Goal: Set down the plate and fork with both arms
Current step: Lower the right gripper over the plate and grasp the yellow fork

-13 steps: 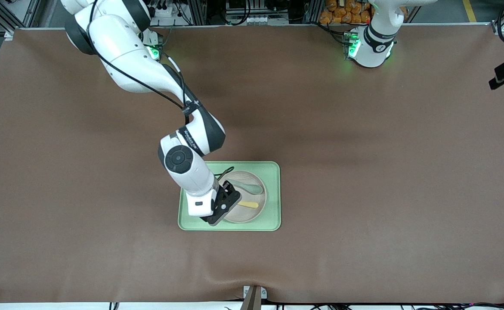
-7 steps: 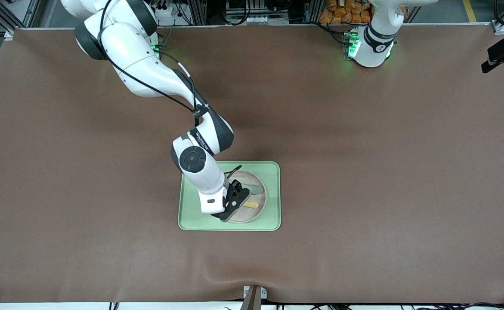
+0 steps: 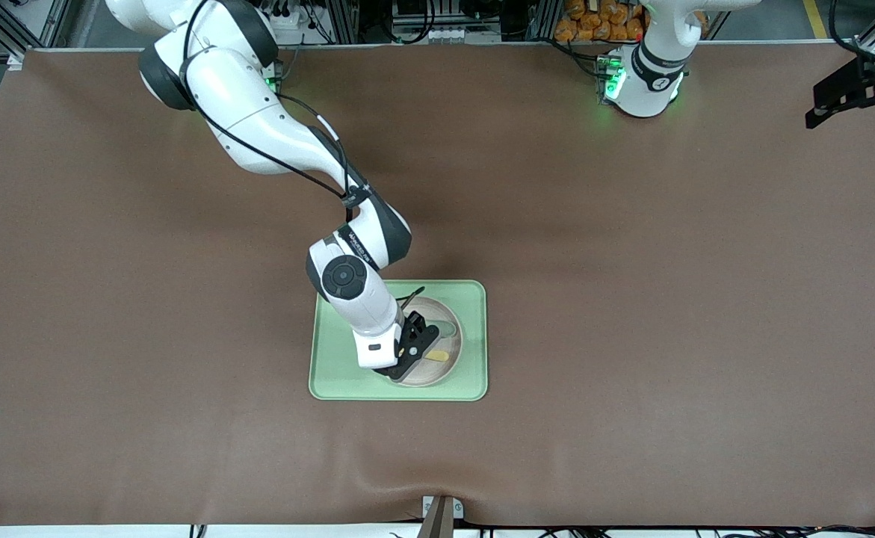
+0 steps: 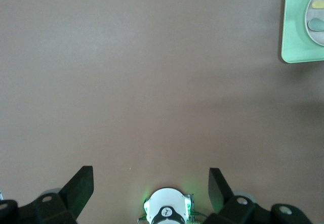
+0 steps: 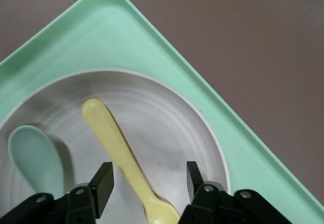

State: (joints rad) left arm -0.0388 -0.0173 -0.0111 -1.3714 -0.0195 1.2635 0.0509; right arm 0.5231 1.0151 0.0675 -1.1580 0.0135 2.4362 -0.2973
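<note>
Brown cloth covers the table (image 3: 631,299) edge to edge. Right arm (image 3: 273,134) reaches from its base down to the middle of the table; left arm (image 3: 654,60) waits, folded up at its own end. Light-green tray (image 3: 474,329) lies mid-table, fairly near the front camera. Plate (image 3: 448,366), cream, sits in the tray. Left gripper (image 4: 151,187) hangs high over bare cloth near its base, jaws spread wide, nothing between them. Right gripper (image 5: 150,182) is low over the plate, fingers parted with one either side of the fork's handle, not pinching it. Fork (image 5: 119,153), pale yellow, lies flat in the plate. Grey-green spoon (image 5: 35,155) lies beside it, also in the plate.
</note>
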